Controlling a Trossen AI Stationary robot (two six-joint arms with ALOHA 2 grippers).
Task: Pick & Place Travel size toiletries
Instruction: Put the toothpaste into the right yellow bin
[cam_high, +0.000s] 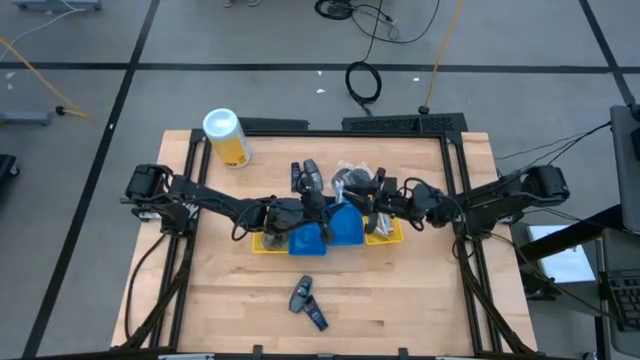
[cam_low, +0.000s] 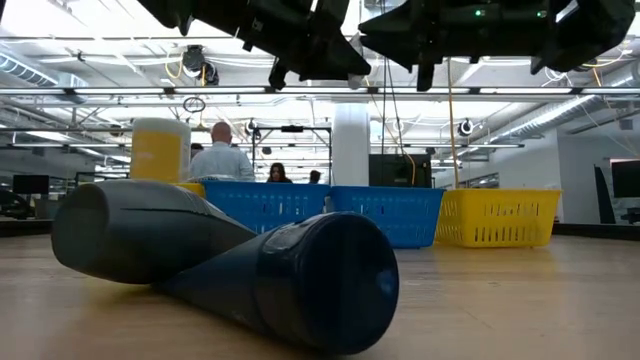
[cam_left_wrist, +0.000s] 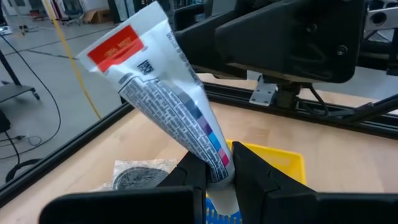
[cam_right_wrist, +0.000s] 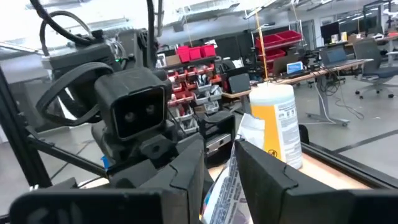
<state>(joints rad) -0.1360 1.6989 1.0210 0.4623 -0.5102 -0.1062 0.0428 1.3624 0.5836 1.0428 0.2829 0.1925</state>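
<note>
Both arms meet over the row of bins at the middle of the bench, and the step in hand looks like the carry or hand-over of one toiletry above them. The left claw (cam_left_wrist: 219, 177) is pinched on the cap end of a white tube (cam_left_wrist: 168, 93) with a red label, the tube standing tilted up out of the fingers, above a blue bin (cam_high: 307, 240) and close to a yellow bin (cam_left_wrist: 273, 163). The right claw (cam_right_wrist: 219, 177) also has its fingers narrowed around a printed white tube (cam_right_wrist: 231, 180); whether this is the same tube gripped from its other end I cannot tell, though the two claws sit very near each other in the high view. Two dark bottles (cam_high: 308, 300) lie together at the front of the bench, and more small items, including a clear packet (cam_left_wrist: 134, 175) with a dark round content, rest behind the bins near the yellow canister (cam_high: 228, 137). The next move probably calls for closing the right claw on the tube up above the bins, with the left claw then letting go if both share it.
</note>
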